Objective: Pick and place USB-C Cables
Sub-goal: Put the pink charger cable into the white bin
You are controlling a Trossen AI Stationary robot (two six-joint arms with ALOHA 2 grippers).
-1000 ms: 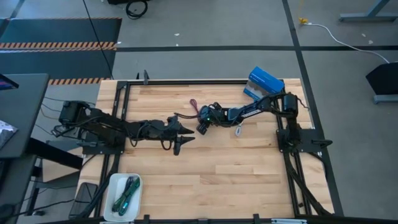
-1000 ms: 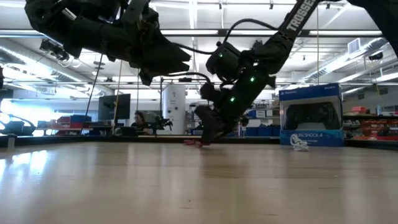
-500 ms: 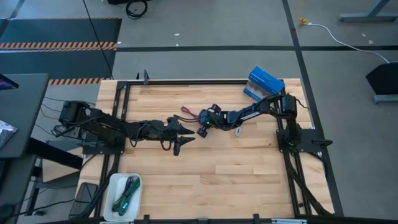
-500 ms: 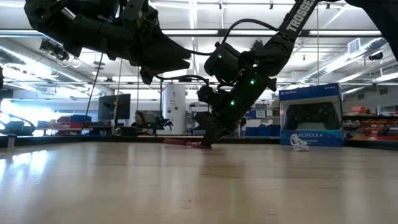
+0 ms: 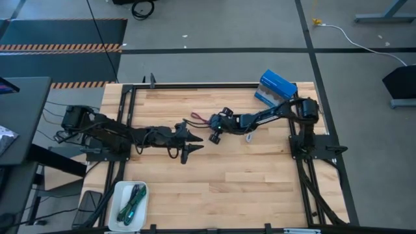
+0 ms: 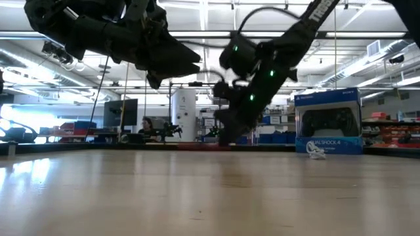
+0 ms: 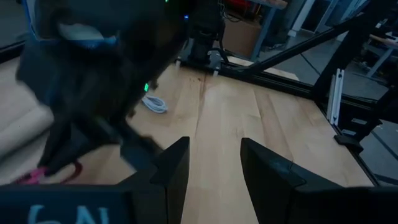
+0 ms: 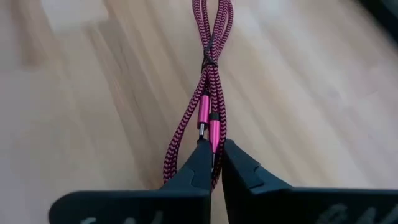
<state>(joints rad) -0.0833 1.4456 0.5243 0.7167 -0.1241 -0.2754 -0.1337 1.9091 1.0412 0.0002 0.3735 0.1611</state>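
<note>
A maroon braided USB-C cable, tied into a slim bundle, stretches away from my right gripper over the wood. My right gripper is shut on its connector end near the table's middle. My left gripper hovers open just left of it, holding nothing. A white cable lies on the table under the right arm. Green and teal cables lie in the white tray at the near left. My right gripper pinches the maroon cable at its two metal plugs, between the tips of its two fingers. The fingers lie along the bundle. The rest of the cable runs straight out toward the table's left, low over the wood; I cannot tell whether it rests there.
A blue-and-white box stands at the far right, also seen in the low view. Black frame rails run along the left, right and far edges. Open wood lies between the arms and the near edge.
My right gripper has shut on the maroon cable's plug end and has risen a little. The cable has turned about on the table, from pointing toward the far left to lying stretched toward the left.
</note>
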